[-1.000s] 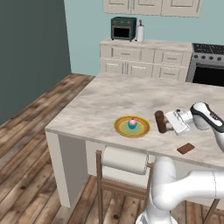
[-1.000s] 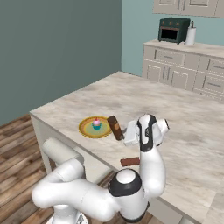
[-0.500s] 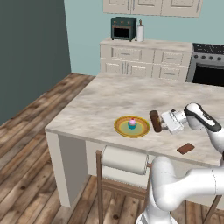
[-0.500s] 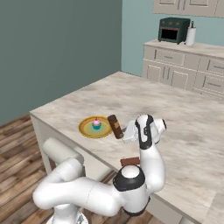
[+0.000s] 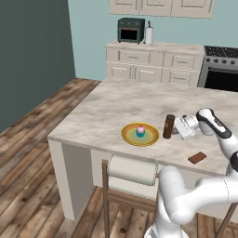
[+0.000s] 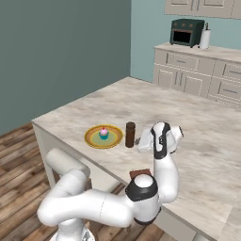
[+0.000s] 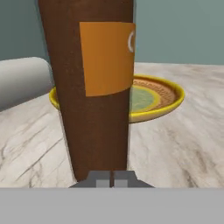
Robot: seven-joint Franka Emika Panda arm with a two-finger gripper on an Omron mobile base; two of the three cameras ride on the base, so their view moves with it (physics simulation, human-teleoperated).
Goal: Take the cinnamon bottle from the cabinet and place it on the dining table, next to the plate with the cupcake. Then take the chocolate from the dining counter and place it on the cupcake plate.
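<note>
- The gripper (image 5: 177, 131) sits low over the table (image 5: 121, 100), its fingers pressed together with nothing between them; in the hand view the two tips (image 7: 112, 180) meet in front of the foot of the bottle (image 7: 96, 87).
- The bottle (image 5: 168, 126) stands upright on the stone top just in front of the closed tips, apart from them and free of any grip; from the right base view it is just left of the hand (image 6: 140, 140).
- Its orange label faces the hand, and its dark cap is on top.
- Just past the bottle lies the yellow plate (image 5: 130, 137), very near it, with its rim showing behind the bottle in the hand view (image 7: 168, 103).
- The cupcake (image 5: 140, 130) sits at the plate's centre, pink top up.
- The chocolate (image 5: 197, 158) lies flat on the table near the front edge, on the arm's side of the bottle, apart from the hand and well clear of the plate.
- A chair with a pale padded back (image 5: 132, 170) is at the table's near edge, below the plate.
</note>
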